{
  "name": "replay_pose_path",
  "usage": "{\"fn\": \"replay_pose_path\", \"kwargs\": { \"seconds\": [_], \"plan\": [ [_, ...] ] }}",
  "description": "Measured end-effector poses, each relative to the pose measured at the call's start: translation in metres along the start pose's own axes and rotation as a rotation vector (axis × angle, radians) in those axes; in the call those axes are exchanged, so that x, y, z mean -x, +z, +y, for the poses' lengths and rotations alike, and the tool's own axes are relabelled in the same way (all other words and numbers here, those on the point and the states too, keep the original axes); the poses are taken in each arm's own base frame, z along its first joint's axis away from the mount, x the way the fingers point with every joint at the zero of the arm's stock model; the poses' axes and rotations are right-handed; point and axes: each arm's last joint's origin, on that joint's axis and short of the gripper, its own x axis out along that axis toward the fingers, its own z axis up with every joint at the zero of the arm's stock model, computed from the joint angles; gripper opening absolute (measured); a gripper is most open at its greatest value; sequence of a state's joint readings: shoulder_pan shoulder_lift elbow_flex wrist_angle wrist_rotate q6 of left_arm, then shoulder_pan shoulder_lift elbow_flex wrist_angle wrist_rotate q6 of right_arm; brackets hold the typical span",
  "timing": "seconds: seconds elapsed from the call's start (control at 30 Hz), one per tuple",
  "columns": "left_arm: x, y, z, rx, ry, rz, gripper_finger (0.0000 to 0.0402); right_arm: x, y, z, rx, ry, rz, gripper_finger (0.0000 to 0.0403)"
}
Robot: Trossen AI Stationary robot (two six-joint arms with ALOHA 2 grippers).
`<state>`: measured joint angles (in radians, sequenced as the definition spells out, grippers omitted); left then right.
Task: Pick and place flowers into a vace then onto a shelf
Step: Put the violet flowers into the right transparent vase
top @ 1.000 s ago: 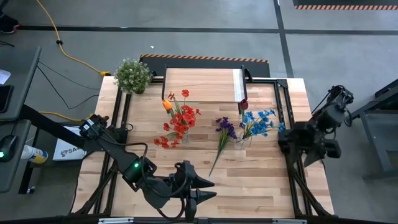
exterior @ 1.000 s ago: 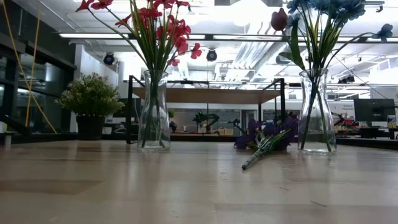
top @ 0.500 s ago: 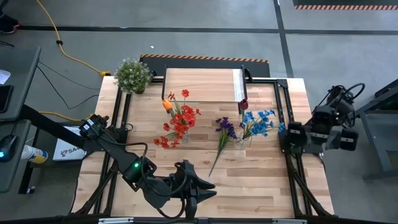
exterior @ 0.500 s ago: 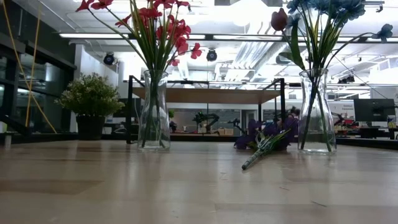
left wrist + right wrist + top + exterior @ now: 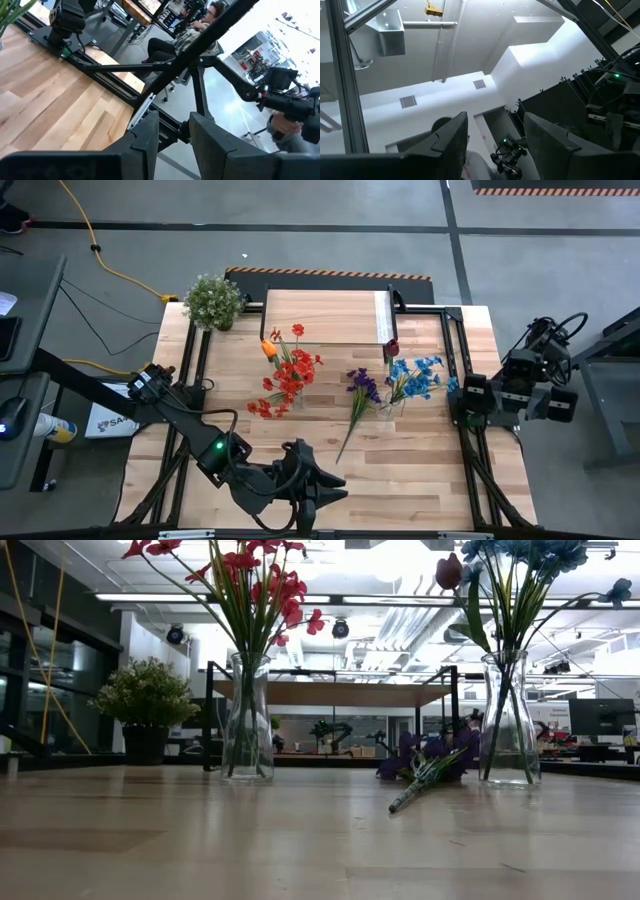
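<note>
Jaws of both grippers stand parted, holding nothing.

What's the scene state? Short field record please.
left vase: red flowers and orange tulip in it
right vase: blue flowers and dark red rosebud in it
loose: purple flowers lying on table
shelf: nothing on top
left gripper: open, near edge
right gripper: open, off table's right side

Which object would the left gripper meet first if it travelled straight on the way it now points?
Probably nothing on the table: the left gripper, high above the near edge, points toward the right side, across bare wood, toward the black frame rail there. Depth is unclear.
</note>
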<state>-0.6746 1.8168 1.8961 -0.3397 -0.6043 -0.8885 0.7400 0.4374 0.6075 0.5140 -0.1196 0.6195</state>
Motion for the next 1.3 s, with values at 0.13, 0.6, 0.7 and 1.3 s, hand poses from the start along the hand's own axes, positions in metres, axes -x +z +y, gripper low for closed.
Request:
{"fn": "replay_pose_path", "kwargs": {
  "seconds": [0.13, 0.6, 0.7, 1.3],
  "plan": [
    [0.001, 0.001, -0.001, -0.012, -0.011, 0.011, 0.0145, 0.000, 0.000, 0.000, 0.000, 0.000, 0.000, 0.0184],
    [0.020, 0.031, -0.019, -0.119, -0.048, 0.021, 0.0145, 0.000, 0.000, 0.000, 0.000, 0.000, 0.000, 0.0184],
    [0.027, 0.038, -0.019, -0.141, -0.021, 0.046, 0.0145, 0.000, 0.000, 0.000, 0.000, 0.000, 0.000, 0.0184],
    [-0.060, 0.000, 0.050, -0.020, 0.235, 0.472, 0.0145, 0.000, 0.000, -0.002, 0.043, -0.065, -0.024, 0.0184]
  ]
}}
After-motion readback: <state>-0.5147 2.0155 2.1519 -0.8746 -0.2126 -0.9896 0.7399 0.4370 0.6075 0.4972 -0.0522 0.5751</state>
